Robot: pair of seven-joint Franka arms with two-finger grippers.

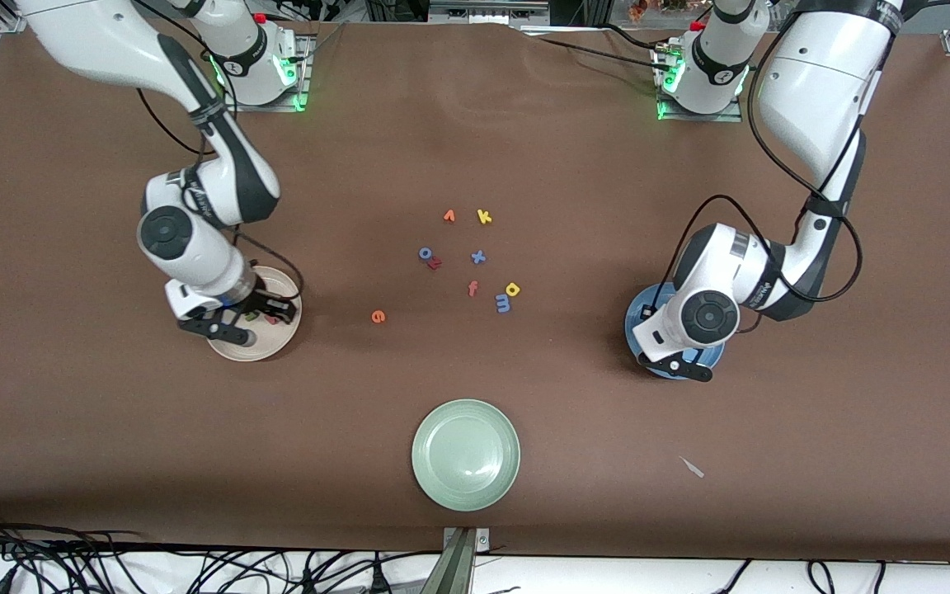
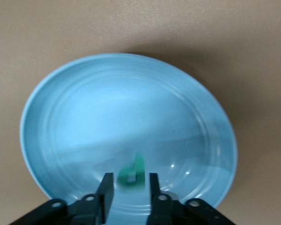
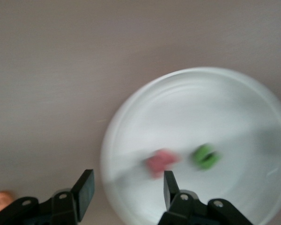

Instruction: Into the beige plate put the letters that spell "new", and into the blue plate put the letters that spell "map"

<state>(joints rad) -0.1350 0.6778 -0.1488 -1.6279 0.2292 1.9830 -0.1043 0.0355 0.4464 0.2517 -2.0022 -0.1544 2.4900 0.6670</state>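
Right gripper (image 3: pixel 124 190) over beige plate (image 3: pixel 234 93), fingers wide apart; pinkish-red w (image 3: pixel 160 162), green n (image 3: pixel 205 156) lie inside. Left gripper (image 2: pixel 128 193) over blue plate (image 2: pixel 84 117), fingers narrowly apart, teal-green p (image 2: pixel 133 172) seemingly loose between.

The blue plate (image 2: pixel 84 117) lies on the tan surface (image 2: pixel 28 37). A teal-green p (image 2: pixel 132 172) rests in it, between the parted fingers (image 2: pixel 104 194) of the left tool (image 2: pixel 129 197), free of both.

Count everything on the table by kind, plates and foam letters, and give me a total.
Plates: 3, beige plate, blue plate, pale green plate
Loose letters on the table: 9
Letters in plates: 3, green n, pinkish-red w, teal p
Total: 15
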